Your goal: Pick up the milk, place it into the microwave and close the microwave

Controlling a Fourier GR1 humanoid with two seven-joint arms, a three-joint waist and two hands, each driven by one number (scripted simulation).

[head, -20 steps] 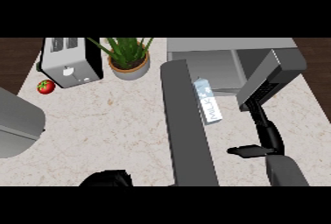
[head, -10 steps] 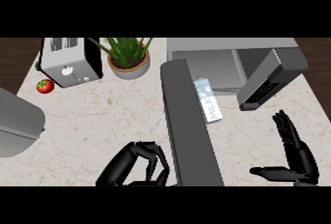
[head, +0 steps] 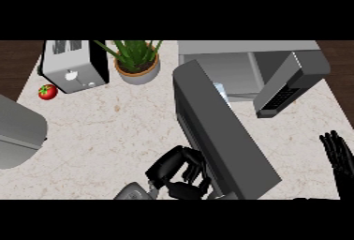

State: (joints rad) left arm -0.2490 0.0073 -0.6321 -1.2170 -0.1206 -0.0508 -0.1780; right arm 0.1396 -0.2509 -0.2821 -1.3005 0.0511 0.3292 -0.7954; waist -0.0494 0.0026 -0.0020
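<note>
A: So which step is this?

B: By my reading, the closing. The milk (head: 220,89) shows as a pale sliver past the far edge of the door (head: 224,140), at the microwave's open front. Most of it is hidden, so I cannot tell whether it sits fully inside the cavity.

A: And the hands?

B: The left hand (head: 174,171) is low in the view, against the near left edge of the door. Its fingers are curled, and they seem to touch or hook that edge; how much they grip I cannot tell.

A: The right?

B: The right hand (head: 339,157) is at the right edge, fingers straight and pointing up, open and holding nothing, well apart from the door.

A: What does the next move call for?

B: Probably a swing of the door toward the microwave, pushed from that near edge, with the milk possibly in its path.
</note>
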